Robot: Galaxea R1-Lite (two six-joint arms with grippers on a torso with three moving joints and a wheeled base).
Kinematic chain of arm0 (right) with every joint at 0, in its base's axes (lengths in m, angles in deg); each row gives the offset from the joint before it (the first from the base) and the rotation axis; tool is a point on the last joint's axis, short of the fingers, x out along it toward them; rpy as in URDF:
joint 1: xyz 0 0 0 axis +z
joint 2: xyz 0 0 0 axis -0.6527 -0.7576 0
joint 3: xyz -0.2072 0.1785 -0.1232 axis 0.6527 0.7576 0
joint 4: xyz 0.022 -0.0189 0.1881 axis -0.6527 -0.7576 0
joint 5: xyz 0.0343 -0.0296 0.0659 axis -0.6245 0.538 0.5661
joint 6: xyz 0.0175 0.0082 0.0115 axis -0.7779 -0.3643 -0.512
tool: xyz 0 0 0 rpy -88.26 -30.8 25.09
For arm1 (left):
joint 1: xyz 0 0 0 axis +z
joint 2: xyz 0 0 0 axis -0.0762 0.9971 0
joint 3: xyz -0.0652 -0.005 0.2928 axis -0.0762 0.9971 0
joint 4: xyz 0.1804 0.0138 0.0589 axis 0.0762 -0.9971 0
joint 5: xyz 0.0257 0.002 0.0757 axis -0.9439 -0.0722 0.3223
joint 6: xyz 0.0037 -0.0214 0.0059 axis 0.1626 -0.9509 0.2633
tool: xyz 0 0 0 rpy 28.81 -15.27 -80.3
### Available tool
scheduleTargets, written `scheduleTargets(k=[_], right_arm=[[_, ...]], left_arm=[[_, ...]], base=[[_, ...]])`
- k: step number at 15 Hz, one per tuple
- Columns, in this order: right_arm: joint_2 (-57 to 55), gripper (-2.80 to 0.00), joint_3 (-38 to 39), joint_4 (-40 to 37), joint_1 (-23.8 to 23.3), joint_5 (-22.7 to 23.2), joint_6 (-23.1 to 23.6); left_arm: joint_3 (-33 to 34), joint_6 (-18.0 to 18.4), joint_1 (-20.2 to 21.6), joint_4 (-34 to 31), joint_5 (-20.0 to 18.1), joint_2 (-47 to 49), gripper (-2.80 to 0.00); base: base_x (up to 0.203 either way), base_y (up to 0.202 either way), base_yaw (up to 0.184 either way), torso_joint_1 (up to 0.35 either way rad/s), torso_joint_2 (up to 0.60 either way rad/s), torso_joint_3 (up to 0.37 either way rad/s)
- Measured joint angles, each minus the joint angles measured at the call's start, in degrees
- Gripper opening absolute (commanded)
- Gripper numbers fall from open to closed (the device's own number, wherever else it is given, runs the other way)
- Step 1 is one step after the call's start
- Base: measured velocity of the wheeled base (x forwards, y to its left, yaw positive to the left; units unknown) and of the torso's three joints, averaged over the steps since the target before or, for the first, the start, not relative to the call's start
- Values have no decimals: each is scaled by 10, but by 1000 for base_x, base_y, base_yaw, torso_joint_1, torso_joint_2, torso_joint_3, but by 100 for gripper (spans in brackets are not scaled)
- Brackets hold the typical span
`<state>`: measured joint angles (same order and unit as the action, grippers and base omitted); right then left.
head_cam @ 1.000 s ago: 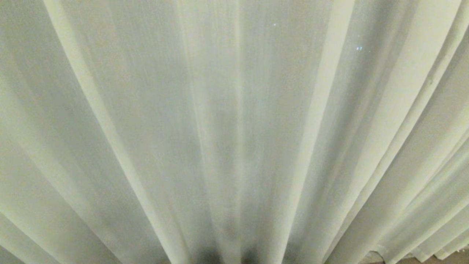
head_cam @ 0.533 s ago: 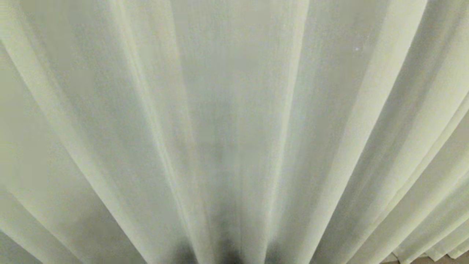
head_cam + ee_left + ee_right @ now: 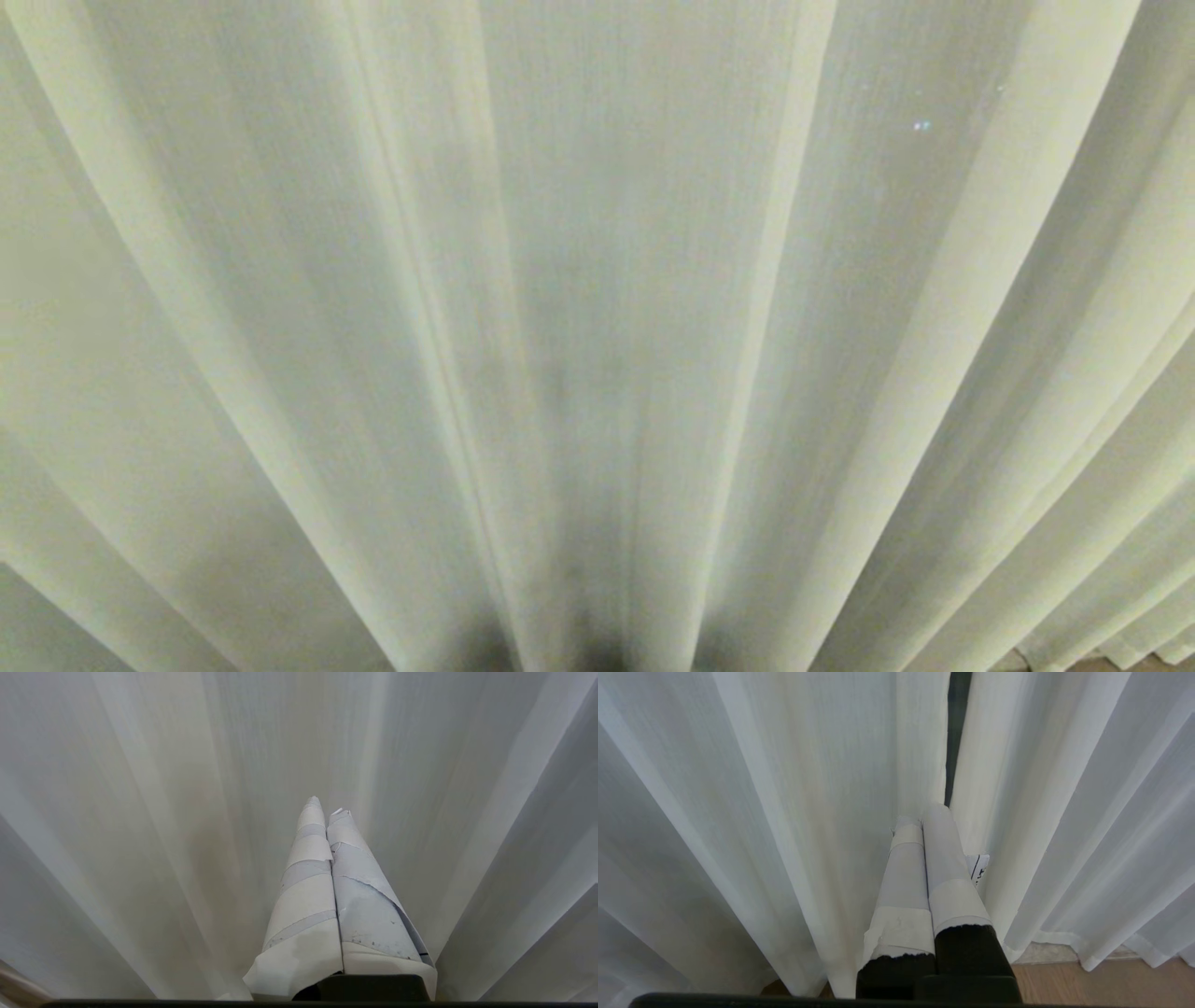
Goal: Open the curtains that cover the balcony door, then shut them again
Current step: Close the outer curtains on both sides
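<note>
Cream pleated curtains (image 3: 597,280) fill the head view, hanging shut; neither gripper shows there. In the left wrist view my left gripper (image 3: 327,805) is shut and empty, its tape-wrapped fingers (image 3: 308,891) pointing at a plain stretch of curtain (image 3: 140,812). In the right wrist view my right gripper (image 3: 924,814) is also shut and empty. Its tips lie at the meeting edges of two panels (image 3: 784,788) (image 3: 1041,788). Between those edges a narrow dark slit (image 3: 956,728) opens, where the balcony door lies behind; nothing more of the door can be seen.
Wooden floor (image 3: 1101,984) shows below the curtain hems near my right gripper, with a pale sill strip (image 3: 1045,952) under the hem. A sliver of floor (image 3: 1120,665) also appears at the head view's lower right corner.
Across the whole head view the pleats have shifted sideways, first right then a little further right, and less floor shows at the lower right corner. No arm has entered that view.
</note>
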<state>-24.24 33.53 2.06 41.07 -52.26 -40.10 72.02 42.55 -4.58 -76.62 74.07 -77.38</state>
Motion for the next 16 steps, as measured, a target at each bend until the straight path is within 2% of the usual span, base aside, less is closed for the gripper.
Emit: scheduleTargets(k=[16], right_arm=[[0, -280, 0, 0, 0, 0, 0]], left_arm=[[0, 4, 0, 0, 1, 0, -280]], base=[[0, 0, 0, 0, 0, 0]])
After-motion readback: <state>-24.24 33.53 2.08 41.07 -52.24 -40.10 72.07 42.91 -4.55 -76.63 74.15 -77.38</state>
